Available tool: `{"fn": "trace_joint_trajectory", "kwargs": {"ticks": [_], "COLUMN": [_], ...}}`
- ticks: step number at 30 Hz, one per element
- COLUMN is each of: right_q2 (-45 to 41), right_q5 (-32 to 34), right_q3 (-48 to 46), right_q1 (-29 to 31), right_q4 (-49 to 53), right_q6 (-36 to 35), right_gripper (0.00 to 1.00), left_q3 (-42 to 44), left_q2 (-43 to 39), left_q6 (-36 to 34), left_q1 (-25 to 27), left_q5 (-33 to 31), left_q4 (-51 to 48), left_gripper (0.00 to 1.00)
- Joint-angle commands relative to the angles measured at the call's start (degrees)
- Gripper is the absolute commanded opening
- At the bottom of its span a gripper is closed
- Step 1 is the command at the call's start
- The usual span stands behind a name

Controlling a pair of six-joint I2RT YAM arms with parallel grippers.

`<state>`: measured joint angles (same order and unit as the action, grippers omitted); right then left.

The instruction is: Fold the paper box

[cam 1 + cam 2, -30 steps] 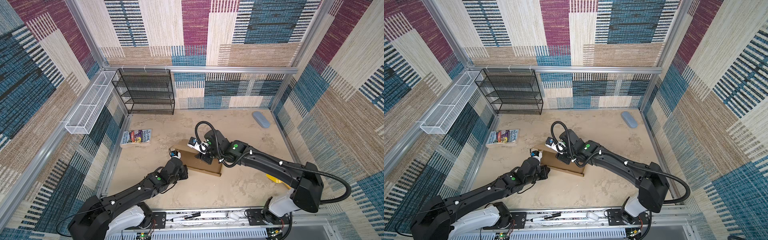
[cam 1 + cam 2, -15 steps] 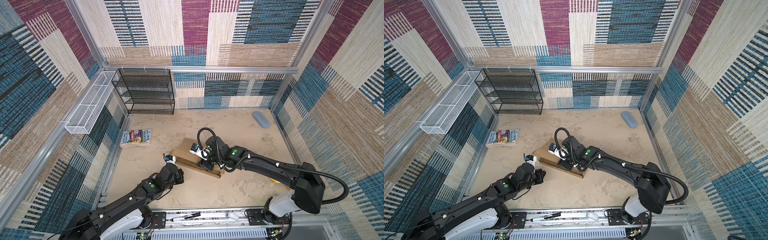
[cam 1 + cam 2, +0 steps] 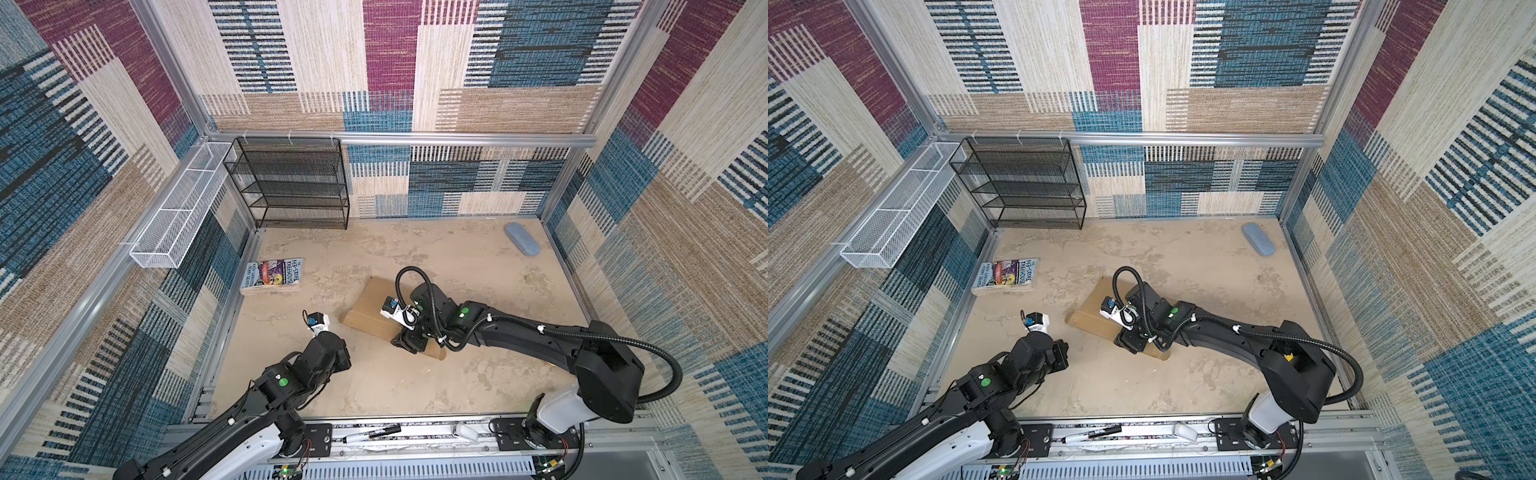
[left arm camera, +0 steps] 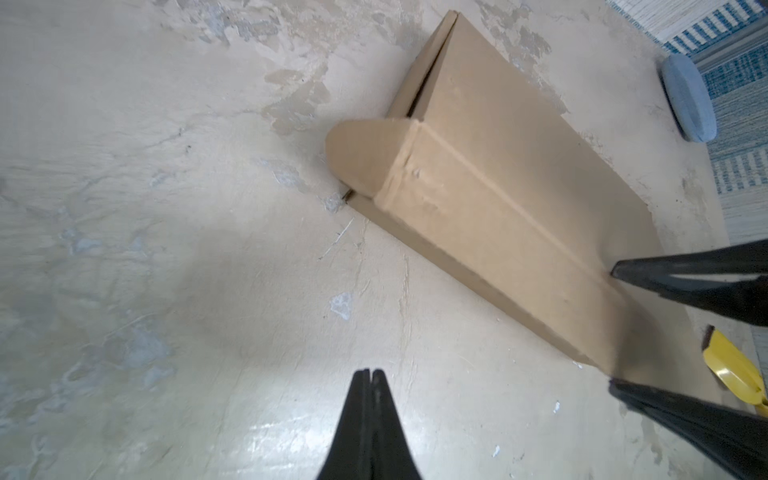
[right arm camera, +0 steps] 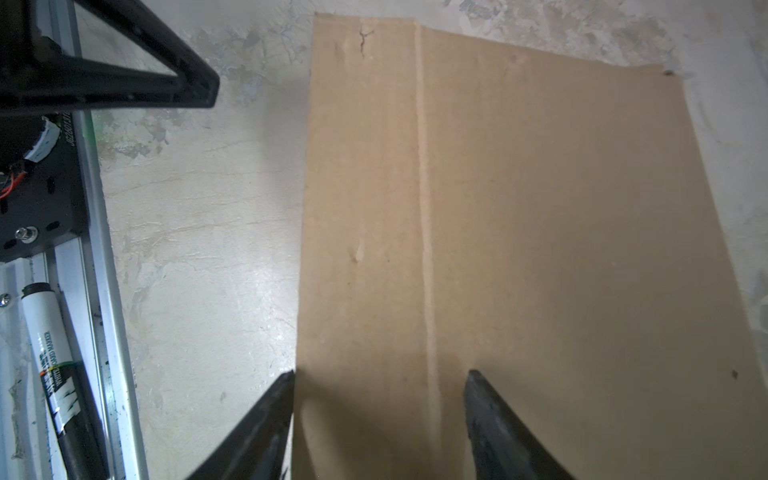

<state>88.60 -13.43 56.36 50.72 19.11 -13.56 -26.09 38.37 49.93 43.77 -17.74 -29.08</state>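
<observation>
Hovering over bare table, our left gripper has its jaws pressed shut, the book off to its left and the paper box ahead and to its right, long axis slanting away, a rounded tab jutting from the near end. Our right gripper is nearer: its jaws stand open astride the box's front strip, the fold line running straight ahead between them. Nothing blocks either pincer, we judge; a yellow object lies well to the right of the right one, a blue-grey case well beyond.
</observation>
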Motion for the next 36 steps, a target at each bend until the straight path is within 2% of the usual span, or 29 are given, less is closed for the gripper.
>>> {"fn": "trace_joint_trajectory", "kwargs": {"ticks": [1, 8, 14, 21, 30, 36], "right_q2": [1.0, 3.2, 4.7, 4.2, -1.1, -8.5], "right_q5": [-1.5, -2.1, -2.7, -1.9, 1.3, 3.7], "right_q3": [-0.8, -2.3, -3.2, -4.6, -3.1, -1.9], "right_q1": [0.0, -0.4, -2.6, -5.4, -6.9, -7.0], "right_q4": [-3.2, -4.0, -3.4, -2.4, -0.6, -0.7], "right_q6": [0.7, 0.4, 0.3, 0.4, 0.9, 4.6], "right_gripper": [0.66, 0.67, 0.67, 0.67, 0.67, 0.69], "left_q3": [-2.2, -7.4, -11.2, -14.3, -19.1, -23.0], "left_q2": [0.3, 3.7, 8.6, 14.2, 22.1, 29.4], "left_q6": [-2.9, -8.9, -14.4, -17.5, -20.9, -23.2], "left_q1": [-0.5, -4.1, -10.1, -14.0, -18.6, -23.4], "left_q5": [-3.5, -3.3, 0.9, 5.3, 12.2, 18.3], "left_q4": [-3.7, -3.8, -0.9, 2.5, 6.7, 10.3], "left_gripper": [0.0, 0.0, 0.0, 0.0, 0.0, 0.08]}}
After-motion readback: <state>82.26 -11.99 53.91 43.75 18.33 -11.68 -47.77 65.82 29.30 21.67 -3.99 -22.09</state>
